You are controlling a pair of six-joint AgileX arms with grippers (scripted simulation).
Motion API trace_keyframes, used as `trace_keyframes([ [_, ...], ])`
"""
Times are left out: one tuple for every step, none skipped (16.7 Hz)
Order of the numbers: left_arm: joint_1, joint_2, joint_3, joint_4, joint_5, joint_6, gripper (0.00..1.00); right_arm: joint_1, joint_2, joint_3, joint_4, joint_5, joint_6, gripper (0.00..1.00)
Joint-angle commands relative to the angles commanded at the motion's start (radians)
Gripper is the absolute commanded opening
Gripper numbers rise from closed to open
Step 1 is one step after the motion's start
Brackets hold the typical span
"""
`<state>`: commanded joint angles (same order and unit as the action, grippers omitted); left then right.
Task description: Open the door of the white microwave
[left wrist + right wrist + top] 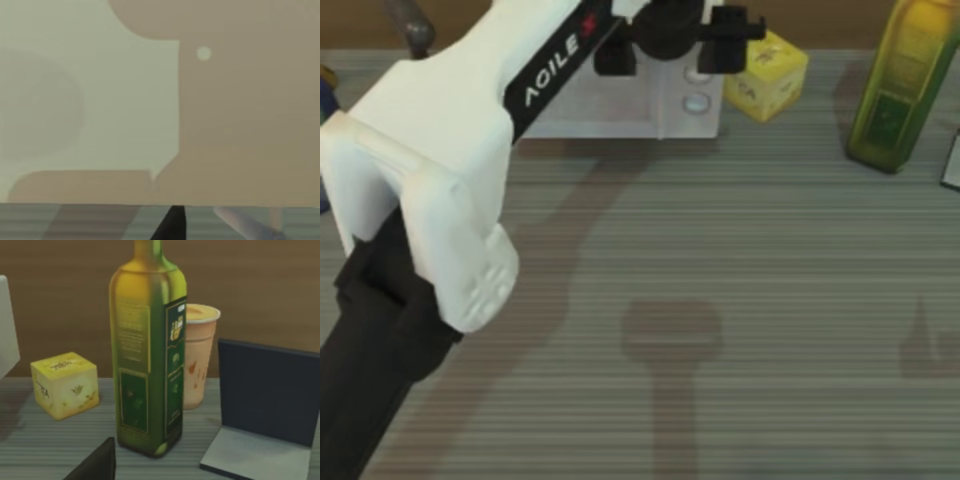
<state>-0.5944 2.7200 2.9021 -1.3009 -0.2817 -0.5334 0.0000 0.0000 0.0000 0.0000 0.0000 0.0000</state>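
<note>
The white microwave (620,110) stands at the far edge of the bench (740,260), a little left of centre in the top view, largely covered by the left arm (450,180), which reaches diagonally from the near-left corner toward it. The left end effector (672,45) lies directly over the microwave's right-hand part, above the control strip, where two round knobs (695,100) show just below it. How far its fingers are parted cannot be told, and nothing is seen held between them. The door (590,115) appears only as a pale band along the microwave's front, to the left of the end effector and partly under the arm; whether it is ajar cannot be told from above. In the left wrist view a pale cream surface (90,100) of the microwave fills most of the frame at close range, crossed by a large brownish shadow, with one dark fingertip (172,225) showing at the lower edge against the striped bench.

Just right of the microwave sits a yellow cube (772,75). Farther right stands a green bottle (147,350), with an orange cup (197,355) behind it and a dark folded panel (265,390) beside it. The right arm is not visible from above.
</note>
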Motion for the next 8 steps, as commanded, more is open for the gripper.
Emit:
trace_keyframes([
  [0.0, 0.0, 0.0, 0.0, 0.0, 0.0, 0.32, 0.0, 0.0, 0.0, 0.0, 0.0, 0.0, 1.0],
  [0.0, 0.0, 0.0, 0.0, 0.0, 0.0, 0.25, 0.0, 0.0, 0.0, 0.0, 0.0, 0.0, 1.0],
  [0.0, 0.0, 0.0, 0.0, 0.0, 0.0, 0.17, 0.0, 0.0, 0.0, 0.0, 0.0, 0.0, 1.0],
  [0.0, 0.0, 0.0, 0.0, 0.0, 0.0, 0.1, 0.0, 0.0, 0.0, 0.0, 0.0, 0.0, 1.0],
  [0.0, 0.0, 0.0, 0.0, 0.0, 0.0, 0.02, 0.0, 0.0, 0.0, 0.0, 0.0, 0.0, 1.0],
  [0.0, 0.0, 0.0, 0.0, 0.0, 0.0, 0.0, 0.0, 0.0, 0.0, 0.0, 0.0, 0.0, 1.0],
  [0.0, 0.0, 0.0, 0.0, 0.0, 0.0, 0.0, 0.0, 0.0, 0.0, 0.0, 0.0, 0.0, 1.0],
  [0.0, 0.0, 0.0, 0.0, 0.0, 0.0, 0.0, 0.0, 0.0, 0.0, 0.0, 0.0, 0.0, 1.0],
])
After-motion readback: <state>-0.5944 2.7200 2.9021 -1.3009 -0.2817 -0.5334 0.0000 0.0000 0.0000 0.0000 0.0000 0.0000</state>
